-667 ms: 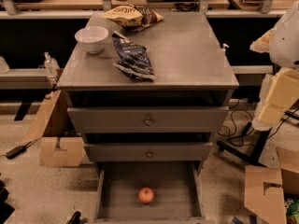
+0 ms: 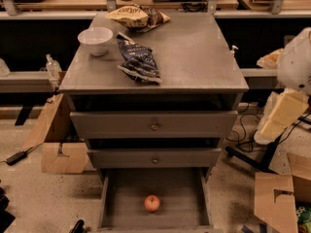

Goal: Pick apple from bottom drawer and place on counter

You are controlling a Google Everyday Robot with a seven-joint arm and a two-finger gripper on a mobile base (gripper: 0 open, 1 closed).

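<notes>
The apple [image 2: 152, 203], small and red-orange, lies near the middle of the open bottom drawer [image 2: 116, 203], a shallow grey tray pulled out at the foot of the cabinet. The counter [image 2: 194, 52] is the flat grey cabinet top above the two shut knobbed drawers. My gripper is in view. Its white body and cream fingers show at the right edge, to the right of the cabinet, far above the apple and apart from it.
On the counter stand a white bowl [image 2: 95, 40], a dark blue chip bag [image 2: 138, 59] and a tan snack bag [image 2: 136, 16]. Cardboard pieces lie on the floor at the left [image 2: 60, 154] and right [image 2: 274, 203]. A black stand leg [image 2: 248, 159] and cables lie at the right.
The gripper at the right edge has shifted slightly down and left. The apple, drawer and counter items have not moved.
</notes>
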